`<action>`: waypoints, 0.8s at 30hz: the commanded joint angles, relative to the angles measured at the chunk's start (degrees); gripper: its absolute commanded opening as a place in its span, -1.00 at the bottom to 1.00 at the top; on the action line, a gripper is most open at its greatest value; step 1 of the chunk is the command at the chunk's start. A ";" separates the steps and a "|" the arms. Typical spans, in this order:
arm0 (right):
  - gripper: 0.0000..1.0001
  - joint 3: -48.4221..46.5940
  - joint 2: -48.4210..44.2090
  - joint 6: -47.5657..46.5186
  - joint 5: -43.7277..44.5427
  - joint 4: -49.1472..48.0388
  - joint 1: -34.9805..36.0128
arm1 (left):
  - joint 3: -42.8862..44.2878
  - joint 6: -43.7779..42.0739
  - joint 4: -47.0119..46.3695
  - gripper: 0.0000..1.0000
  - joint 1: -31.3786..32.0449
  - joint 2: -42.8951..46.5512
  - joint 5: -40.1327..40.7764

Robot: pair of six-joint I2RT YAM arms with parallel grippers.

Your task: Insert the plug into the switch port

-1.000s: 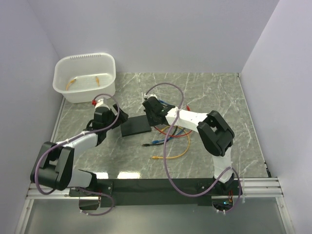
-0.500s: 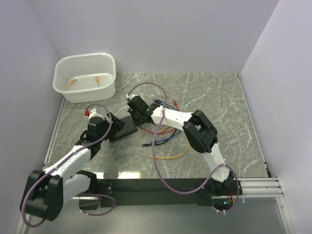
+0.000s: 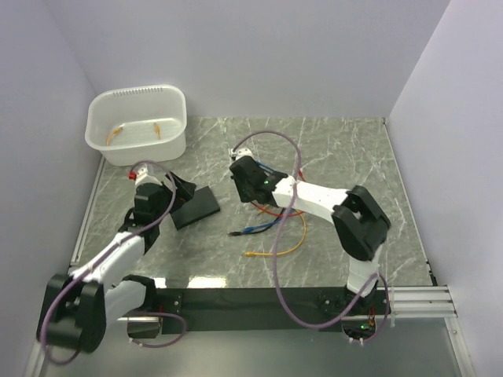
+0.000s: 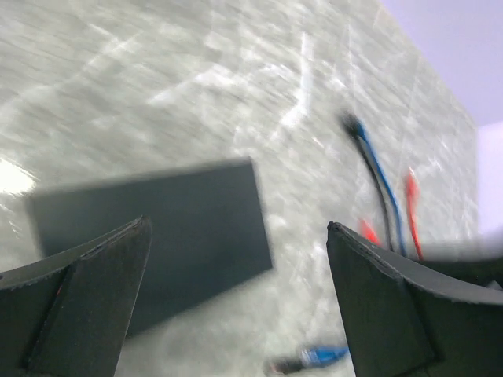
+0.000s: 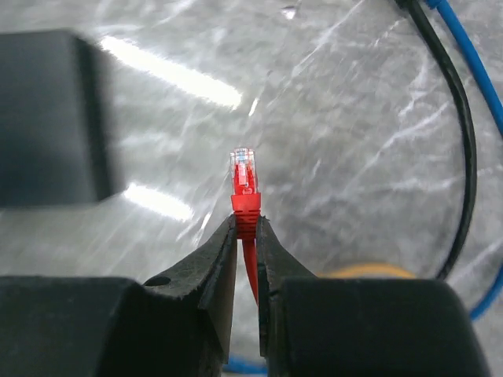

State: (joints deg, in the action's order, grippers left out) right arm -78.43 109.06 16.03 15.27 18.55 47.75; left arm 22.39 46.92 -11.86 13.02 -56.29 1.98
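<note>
Pinching the red plug (image 5: 244,169) firmly, the right gripper (image 5: 246,226) hangs right of the switch (image 3: 195,206), apart; the left gripper (image 4: 236,228) gapes over its left end. Grasp done; aligning and insertion remain.

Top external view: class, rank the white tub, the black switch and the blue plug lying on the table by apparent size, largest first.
1. the white tub, clearly the largest
2. the switch
3. the blue plug, by far the smallest
</note>
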 commanded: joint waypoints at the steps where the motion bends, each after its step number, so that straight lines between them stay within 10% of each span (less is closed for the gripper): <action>1: -1.00 5.20 -7.61 0.66 -3.03 -5.71 3.74 | 3.09 -1.92 -8.43 0.99 -5.96 -7.82 -3.27; 11: -1.00 9.00 -7.37 3.57 -6.83 -10.11 10.96 | 6.61 -2.71 -21.54 0.99 -16.35 -27.81 -20.95; 24: -1.00 5.66 -0.34 3.57 -7.18 -7.30 11.58 | -0.32 0.28 -21.37 0.98 -16.27 -22.12 -24.91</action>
State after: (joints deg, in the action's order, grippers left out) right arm -71.02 108.53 18.83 7.84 11.70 59.02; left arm 24.14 46.22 -31.40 -3.27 -81.67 -20.01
